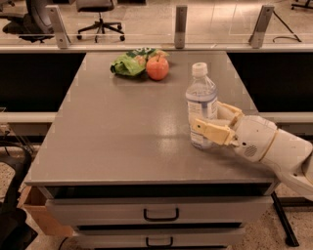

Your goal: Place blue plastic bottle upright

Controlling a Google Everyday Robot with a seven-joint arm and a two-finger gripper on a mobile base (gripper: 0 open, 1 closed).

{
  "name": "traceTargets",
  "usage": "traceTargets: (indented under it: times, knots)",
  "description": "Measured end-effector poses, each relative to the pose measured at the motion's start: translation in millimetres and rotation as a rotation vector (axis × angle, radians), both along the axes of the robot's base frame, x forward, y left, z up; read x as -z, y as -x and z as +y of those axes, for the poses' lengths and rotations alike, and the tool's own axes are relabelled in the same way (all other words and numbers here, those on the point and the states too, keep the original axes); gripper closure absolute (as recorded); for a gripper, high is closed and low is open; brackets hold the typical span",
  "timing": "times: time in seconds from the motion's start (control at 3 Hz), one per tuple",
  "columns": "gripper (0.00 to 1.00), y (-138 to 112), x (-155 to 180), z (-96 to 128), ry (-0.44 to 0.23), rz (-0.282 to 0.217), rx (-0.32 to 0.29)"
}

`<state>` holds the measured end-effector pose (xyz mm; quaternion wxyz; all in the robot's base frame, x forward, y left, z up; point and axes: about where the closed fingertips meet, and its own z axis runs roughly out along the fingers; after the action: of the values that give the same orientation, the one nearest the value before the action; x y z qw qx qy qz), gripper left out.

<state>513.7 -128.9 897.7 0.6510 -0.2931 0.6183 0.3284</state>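
The blue plastic bottle (201, 93) is clear and ribbed, with a white cap and a white-and-blue label. It stands upright on the grey table (122, 132), right of centre. My gripper (208, 118) reaches in from the right and is closed around the bottle's lower half. One tan finger (211, 132) lies across the front of the bottle. The other finger (231, 111) is behind it and partly hidden. The bottle's base rests on the tabletop.
A red apple (157, 68) and a green bag (128, 64) lie together at the table's far edge. Drawers (160, 214) sit under the front edge. A railing with posts (180, 19) runs behind the table. Office chairs (99, 10) stand beyond it.
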Motion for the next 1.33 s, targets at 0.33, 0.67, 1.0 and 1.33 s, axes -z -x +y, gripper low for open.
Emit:
traceTargets:
  times: [0.33,0.67,1.0,1.33]
  knots:
    - [1.00,0,0,0,0.000,0.000,0.000]
    - [1.00,0,0,0,0.000,0.000,0.000]
    - [1.00,5,-1,-17,-0.203,-0.007,0.137]
    - [1.00,7,3,-35,-0.332,-0.011,0.242]
